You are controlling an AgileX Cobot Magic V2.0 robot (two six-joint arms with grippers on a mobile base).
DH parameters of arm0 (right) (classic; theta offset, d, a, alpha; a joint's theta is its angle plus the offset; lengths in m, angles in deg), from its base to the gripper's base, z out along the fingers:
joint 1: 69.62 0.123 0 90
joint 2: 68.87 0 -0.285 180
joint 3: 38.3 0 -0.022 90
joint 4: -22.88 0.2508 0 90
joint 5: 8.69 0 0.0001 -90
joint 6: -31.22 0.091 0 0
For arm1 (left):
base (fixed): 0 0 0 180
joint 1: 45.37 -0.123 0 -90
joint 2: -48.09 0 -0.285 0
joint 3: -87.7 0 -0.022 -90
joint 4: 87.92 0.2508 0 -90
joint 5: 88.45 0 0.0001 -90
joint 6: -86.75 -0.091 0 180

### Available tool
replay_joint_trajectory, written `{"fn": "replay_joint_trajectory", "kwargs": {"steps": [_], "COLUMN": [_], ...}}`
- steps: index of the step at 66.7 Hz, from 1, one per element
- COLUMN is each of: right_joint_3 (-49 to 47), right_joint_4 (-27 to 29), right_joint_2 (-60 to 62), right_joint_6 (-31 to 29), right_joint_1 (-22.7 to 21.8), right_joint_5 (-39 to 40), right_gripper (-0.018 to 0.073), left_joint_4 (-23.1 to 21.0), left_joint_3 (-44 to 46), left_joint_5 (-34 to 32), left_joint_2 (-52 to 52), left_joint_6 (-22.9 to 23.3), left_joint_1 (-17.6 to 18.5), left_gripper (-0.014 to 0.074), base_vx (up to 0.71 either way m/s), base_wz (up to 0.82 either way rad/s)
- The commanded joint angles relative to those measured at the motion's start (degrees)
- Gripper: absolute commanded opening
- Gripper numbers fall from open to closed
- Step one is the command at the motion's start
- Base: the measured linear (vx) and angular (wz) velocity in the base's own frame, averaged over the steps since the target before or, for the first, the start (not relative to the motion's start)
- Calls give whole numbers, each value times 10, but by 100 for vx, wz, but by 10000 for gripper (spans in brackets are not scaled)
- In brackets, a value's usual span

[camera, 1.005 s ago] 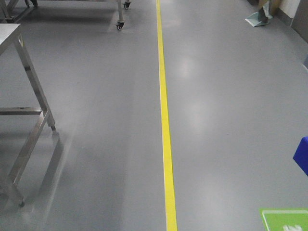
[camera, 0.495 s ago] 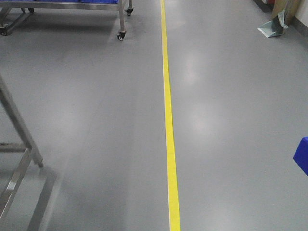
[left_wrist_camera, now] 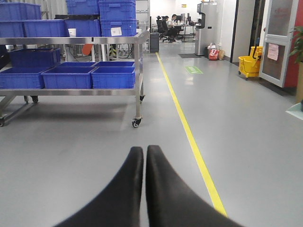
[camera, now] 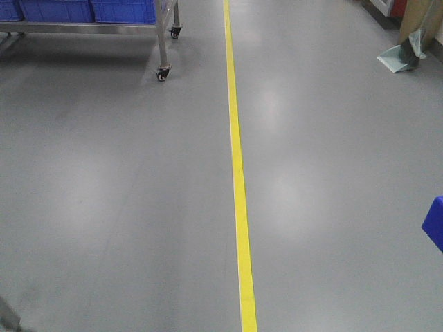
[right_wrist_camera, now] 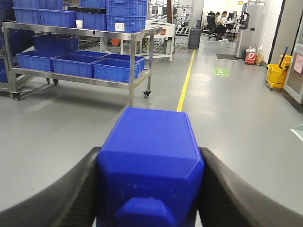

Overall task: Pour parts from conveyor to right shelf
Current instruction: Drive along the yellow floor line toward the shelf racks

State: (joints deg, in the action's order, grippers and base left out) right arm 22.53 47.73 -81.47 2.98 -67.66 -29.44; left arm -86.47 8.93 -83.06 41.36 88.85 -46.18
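My right gripper (right_wrist_camera: 150, 156) is shut on a bright blue plastic part (right_wrist_camera: 149, 135) with a round knob facing the camera; black fingers (right_wrist_camera: 71, 189) press both its sides. A corner of the part shows at the right edge of the front view (camera: 435, 223). My left gripper (left_wrist_camera: 144, 150) is shut and empty, held above the grey floor. A wheeled stainless steel rack (left_wrist_camera: 71, 41) with blue bins (left_wrist_camera: 113, 76) stands ahead on the left, also in the right wrist view (right_wrist_camera: 75, 29) and the front view (camera: 83, 28). I cannot tell whether it is the right shelf. The conveyor is out of view.
A yellow floor line (camera: 237, 173) runs straight ahead. A yellow mop bucket (left_wrist_camera: 249, 66) stands by a door at the right. A dustpan (camera: 401, 59) lies at the far right. A green floor mark (left_wrist_camera: 193, 70) and people at desks (left_wrist_camera: 170, 21) are far ahead.
The view has moved forward along the yellow line. The steel table frame at the left has slid almost out of view, and the rack with blue bins has come in at top left. The held part stays put.
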Motion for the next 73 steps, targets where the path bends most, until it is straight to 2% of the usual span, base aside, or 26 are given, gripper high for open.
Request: {"fn": "replay_joint_trajectory", "kwargs": {"steps": [1,45,73], "right_joint_3": [-14,-14,-14], "right_joint_4": [3,3,3], "right_joint_2": [-7,-7,-7], "right_joint_6": [-4,-4,-4], "right_joint_1": [-4,-4,-4], "right_joint_5": [44,44,44], "right_gripper": [-8,-8,-8], "left_joint_4": [-4,-4,-4], "left_joint_3": [15,15,15], "left_joint_5": [-41,-41,-41], "left_joint_2": [3,3,3], "left_joint_6": [4,4,4], "left_joint_1": [-1,-1,-1], "left_gripper": [-6,-6,-6], "base_vx": [79,79,75], "base_wz": [3,9,-6]}}
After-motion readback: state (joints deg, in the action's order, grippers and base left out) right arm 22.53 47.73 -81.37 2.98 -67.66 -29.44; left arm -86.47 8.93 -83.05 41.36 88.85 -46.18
